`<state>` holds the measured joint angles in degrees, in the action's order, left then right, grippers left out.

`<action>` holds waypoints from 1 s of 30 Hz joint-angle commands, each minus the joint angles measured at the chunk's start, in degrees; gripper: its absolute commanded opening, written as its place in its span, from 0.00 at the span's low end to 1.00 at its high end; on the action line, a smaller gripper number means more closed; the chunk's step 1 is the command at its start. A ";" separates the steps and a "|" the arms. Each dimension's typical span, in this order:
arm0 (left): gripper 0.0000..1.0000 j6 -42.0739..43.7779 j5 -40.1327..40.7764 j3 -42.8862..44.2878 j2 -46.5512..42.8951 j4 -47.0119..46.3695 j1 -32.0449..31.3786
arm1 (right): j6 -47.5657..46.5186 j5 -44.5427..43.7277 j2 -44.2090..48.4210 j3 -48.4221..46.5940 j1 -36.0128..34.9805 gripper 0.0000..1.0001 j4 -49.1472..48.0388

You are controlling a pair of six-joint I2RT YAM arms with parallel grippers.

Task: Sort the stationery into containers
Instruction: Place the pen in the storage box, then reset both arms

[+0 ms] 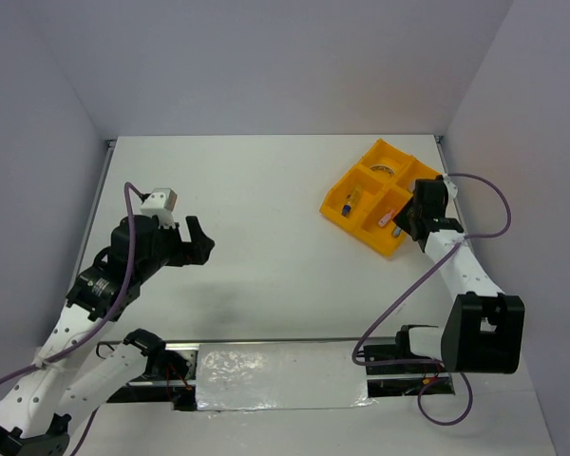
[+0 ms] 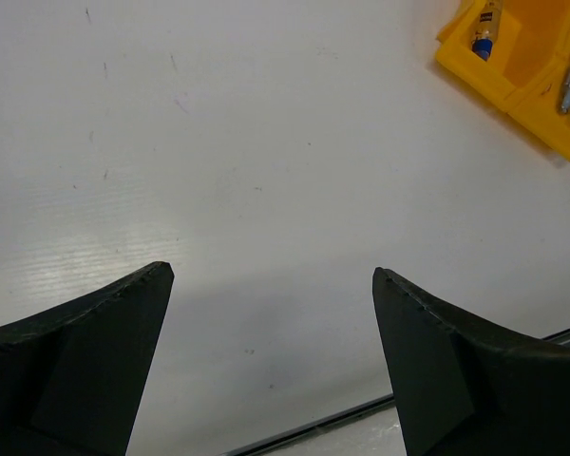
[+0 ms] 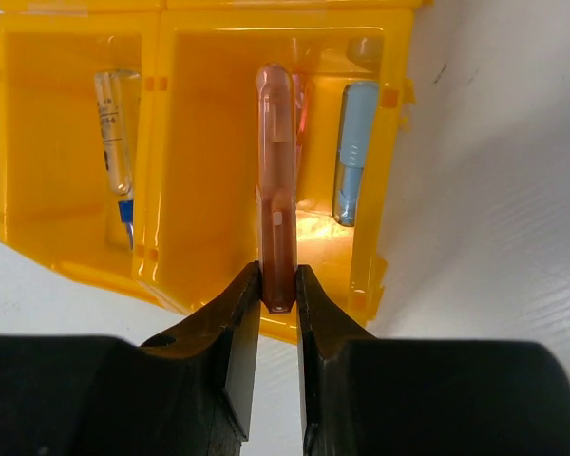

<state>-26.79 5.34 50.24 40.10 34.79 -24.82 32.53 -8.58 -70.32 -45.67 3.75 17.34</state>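
Two pincers, two states.

- Right pincer [image 3: 278, 285]: clenched on the near end of a pink stick [image 3: 275, 161]. The stick points straight away from the jaws, over the tray [image 3: 38, 142] compartment nearest the right arm.
- Likely reason for the end grip: the stick's length clears the tray wall while the jaws stay outside it.
- I cannot tell whether the stick touches the compartment floor.
- A blue stick [image 3: 354, 152] lies in the same compartment, against the wall to the pink stick's right. My guess is that short sticks are being grouped there.
- A clear-blue pen-like piece [image 3: 117, 142] sits in the next compartment, on the pink stick's other side.
- Left pincer [image 2: 271, 275]: released and spread wide, grasping nothing. It hangs over bare desk [image 2: 266, 142], well apart from the tray, probably parked out of the way.

View differences:
- The right wrist view shows the grip itself, which the arm hides from the top camera.
- Only the top view shows the tan tape ring [image 1: 388, 169], in the tray compartment farthest from the arms.
- Only the top view shows both arms at once.
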 commanded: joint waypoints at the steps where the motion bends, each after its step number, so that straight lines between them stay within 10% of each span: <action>1: 0.99 1.47 1.25 0.47 -0.72 -1.83 0.38 | 0.42 1.98 -1.04 -3.11 0.29 0.10 -1.61; 12: 0.99 1.83 -0.86 0.56 -0.20 -2.35 0.38 | 1.31 3.92 -0.69 -5.39 0.29 0.77 -1.35; 13: 0.99 1.65 -0.43 0.82 -0.11 -2.09 0.47 | 0.87 4.36 -0.43 -5.66 0.29 0.98 -0.91; 30: 0.99 -0.46 13.46 9.25 0.60 3.44 9.79 | -17.07 4.83 37.52 -12.07 -12.08 1.00 21.57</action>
<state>-27.33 15.16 55.68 42.28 37.85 -15.40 18.50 0.43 -37.69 -55.00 -5.06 30.37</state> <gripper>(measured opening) 0.993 0.996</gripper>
